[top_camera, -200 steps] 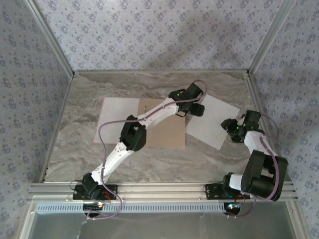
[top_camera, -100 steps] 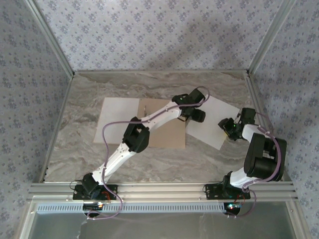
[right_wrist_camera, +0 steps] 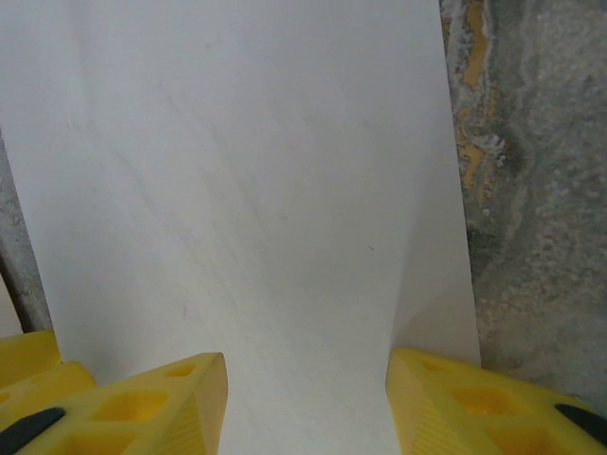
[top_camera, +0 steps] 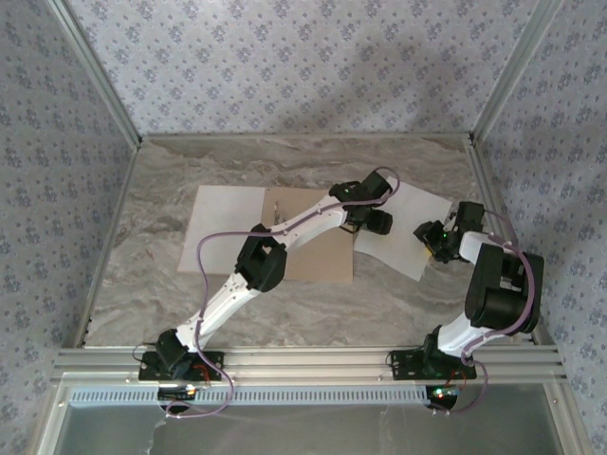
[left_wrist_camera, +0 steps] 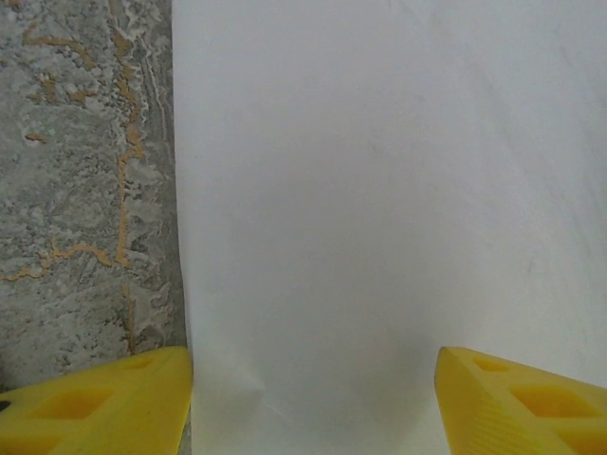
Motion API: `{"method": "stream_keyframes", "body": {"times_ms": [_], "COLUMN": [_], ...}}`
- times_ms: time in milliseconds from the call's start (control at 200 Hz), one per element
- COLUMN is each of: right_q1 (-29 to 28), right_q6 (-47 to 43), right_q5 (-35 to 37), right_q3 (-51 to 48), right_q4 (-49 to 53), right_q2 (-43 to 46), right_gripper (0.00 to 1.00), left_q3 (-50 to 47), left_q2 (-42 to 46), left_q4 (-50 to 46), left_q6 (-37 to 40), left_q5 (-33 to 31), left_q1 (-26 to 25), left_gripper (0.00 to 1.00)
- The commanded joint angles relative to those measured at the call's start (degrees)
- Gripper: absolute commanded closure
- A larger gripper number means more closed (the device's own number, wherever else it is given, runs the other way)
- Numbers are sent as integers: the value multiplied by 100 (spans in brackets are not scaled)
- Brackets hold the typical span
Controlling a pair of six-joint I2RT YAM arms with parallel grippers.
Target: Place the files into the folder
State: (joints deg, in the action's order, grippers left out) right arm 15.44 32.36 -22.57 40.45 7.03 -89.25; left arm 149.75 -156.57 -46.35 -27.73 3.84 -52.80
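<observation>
So, both arms are working the 2nd plain white paper sheet (top_camera: 403, 230). It lies skewed on the grey marbled table (top_camera: 190, 171), just right of the flat tan cardboard folder (top_camera: 322, 261). The other white sheet (top_camera: 223, 227) sits at the folder's left side and looks to me like it covers the left leaf.

The left gripper (top_camera: 377, 221) is at the skewed sheet's folder-side edge and the right gripper (top_camera: 434, 245) is at the opposite edge. Both claws are released: yellow fingers spread, flat paper between them, nothing pinched.

My take on doing this well: thin paper flat on stone won't pinch easily. Press 1 fingertip down, drag it inward to buckle the edge, then close on the raised fold. Both arms should move together so the sheet doesn't swivel, and it needs squaring to the folder before sliding across.

The overhead view gives the layout and the skew, but the wrists hide the fingertips. The left wrist view shows 1 finger (left_wrist_camera: 104, 403) over bare stone just beside the paper's edge, the other over the sheet, and a tiny dimple between them. The right wrist view shows a faint shadowed lift in the paper by its right finger (right_wrist_camera: 474, 408).
</observation>
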Motion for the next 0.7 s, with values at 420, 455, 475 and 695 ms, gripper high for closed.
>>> {"method": "stream_keyframes", "body": {"times_ms": [420, 455, 475, 695], "right_q1": [-63, -76, -85, -207], "right_q6": [174, 198, 219, 324], "right_q5": [-217, -238, -260, -376], "right_q3": [-39, -50, -63, -101], "right_q4": [105, 74, 61, -61], "right_q2": [-76, -68, -69, -62], "right_gripper": [50, 50, 50, 50], "left_q3": [63, 49, 39, -153], "left_q2": [-51, -41, -32, 116], "left_q4": [-183, -173, -165, 37], "left_q6": [-615, -660, -682, -888], "left_q5": [632, 676, 704, 919], "left_q1": [-108, -108, -108, -108], "left_gripper": [20, 20, 20, 27]}}
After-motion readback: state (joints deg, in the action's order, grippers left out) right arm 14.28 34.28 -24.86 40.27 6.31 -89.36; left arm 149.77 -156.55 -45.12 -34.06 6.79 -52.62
